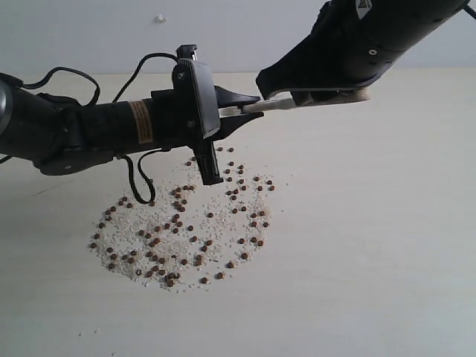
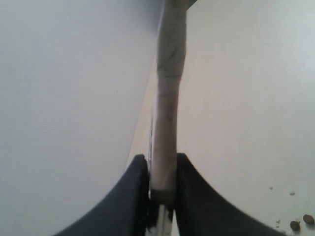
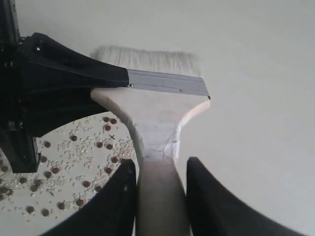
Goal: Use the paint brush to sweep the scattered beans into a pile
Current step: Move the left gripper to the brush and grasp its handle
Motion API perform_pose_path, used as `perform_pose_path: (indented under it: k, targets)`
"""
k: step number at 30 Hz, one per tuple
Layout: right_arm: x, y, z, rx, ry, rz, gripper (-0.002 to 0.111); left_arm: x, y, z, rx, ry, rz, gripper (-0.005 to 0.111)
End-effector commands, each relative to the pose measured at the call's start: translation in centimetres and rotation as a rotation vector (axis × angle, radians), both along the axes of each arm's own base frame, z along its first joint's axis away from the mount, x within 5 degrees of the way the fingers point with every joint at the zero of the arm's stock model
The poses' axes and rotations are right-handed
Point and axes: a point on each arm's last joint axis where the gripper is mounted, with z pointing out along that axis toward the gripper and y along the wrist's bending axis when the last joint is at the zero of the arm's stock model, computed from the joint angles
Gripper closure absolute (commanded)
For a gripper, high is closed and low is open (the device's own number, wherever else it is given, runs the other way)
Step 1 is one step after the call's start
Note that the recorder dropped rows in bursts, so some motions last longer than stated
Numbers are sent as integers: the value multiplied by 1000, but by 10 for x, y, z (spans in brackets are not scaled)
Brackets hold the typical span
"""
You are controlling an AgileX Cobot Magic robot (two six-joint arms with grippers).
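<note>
Exterior view: paint brush level in the air, its long axis running from my left gripper across to my right gripper. The beans lie scattered on the table below, nearer my left arm.
Left wrist view: left jaws clamped on the brush's head end, with the handle pointing straight away.
Right wrist view: right jaws snug against both sides of the handle, bristles ahead, beans off to one side below.

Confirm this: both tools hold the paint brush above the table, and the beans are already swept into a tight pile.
Wrong on the beans: the exterior view shows them scattered in a wide patch. The left tool and right tool do hold the paint brush.
</note>
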Motion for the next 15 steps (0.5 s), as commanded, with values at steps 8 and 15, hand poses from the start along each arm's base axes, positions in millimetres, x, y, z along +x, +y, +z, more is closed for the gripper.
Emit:
perform_pose_path:
  k: [8,15]
  targets:
    - [16,6,48,67,-264,45,31,0,-1,-1,-15,40,4,107]
    - [13,-9,89,47,-465,3,30,8,9,-2,-89,227,81,107]
